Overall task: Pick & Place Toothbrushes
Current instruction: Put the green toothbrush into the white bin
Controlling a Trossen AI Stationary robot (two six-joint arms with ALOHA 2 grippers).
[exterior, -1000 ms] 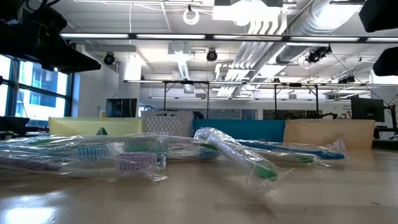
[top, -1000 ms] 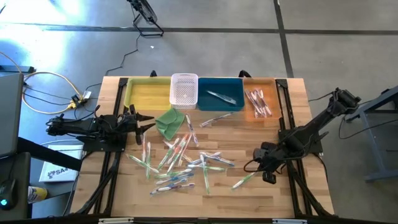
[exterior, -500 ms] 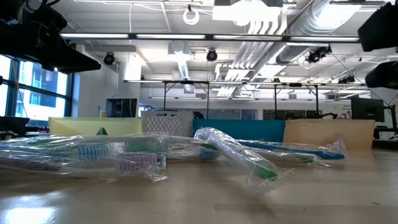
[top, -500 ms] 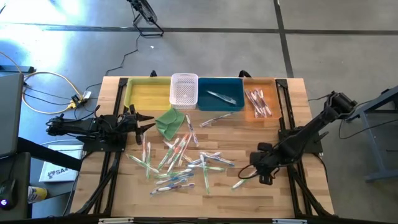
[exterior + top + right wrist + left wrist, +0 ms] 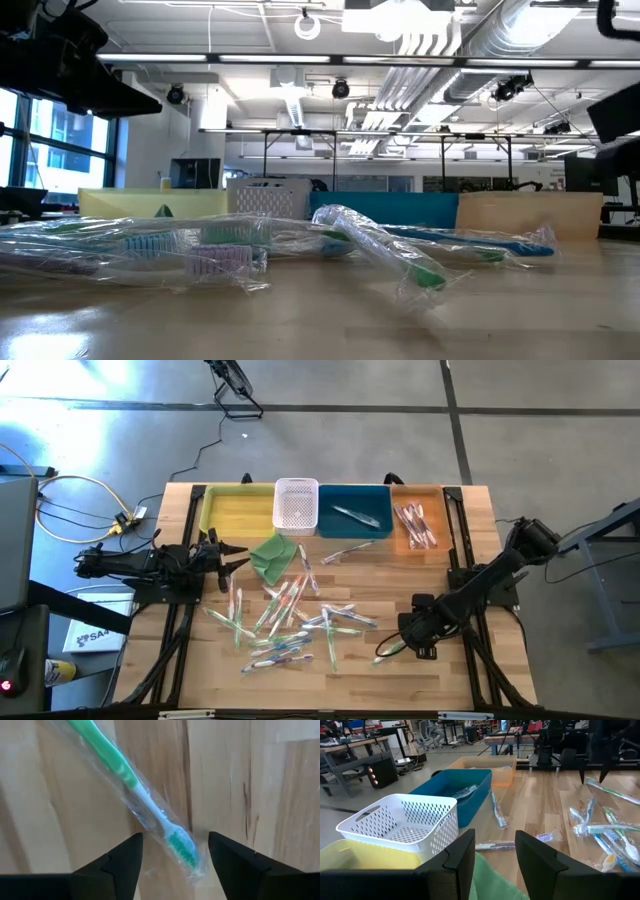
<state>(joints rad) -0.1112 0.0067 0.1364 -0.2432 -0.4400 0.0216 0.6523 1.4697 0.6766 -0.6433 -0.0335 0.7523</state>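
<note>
Two arms on this table, and the right gripper (image 5: 400,644) is the busy one, down at about 5 o'clock of the tabletop (image 5: 350,675). Its fingers (image 5: 116,865) are spread wide with a green wrapped toothbrush (image 5: 135,795) lying flat on the wood between them, bristle end poking in between the tips; it's lying loose, with gaps on both sides, so nothing is gripped.

A bit further in, around the middle of the table, sits the main pile of toothbrushes (image 5: 285,622), a scattered heap in crinkly clear wrappers. Just past that at roughly 10 o'clock is a folded green cloth (image 5: 272,554).

Left gripper (image 5: 235,555) hangs at 9 o'clock by the cloth, jaws partly apart, holding nothing.

Along the far edge at 12 o'clock: yellow bin (image 5: 238,510), white basket (image 5: 296,503), blue bin (image 5: 355,510) and orange bin (image 5: 414,520), the last two with a few brushes inside.
</note>
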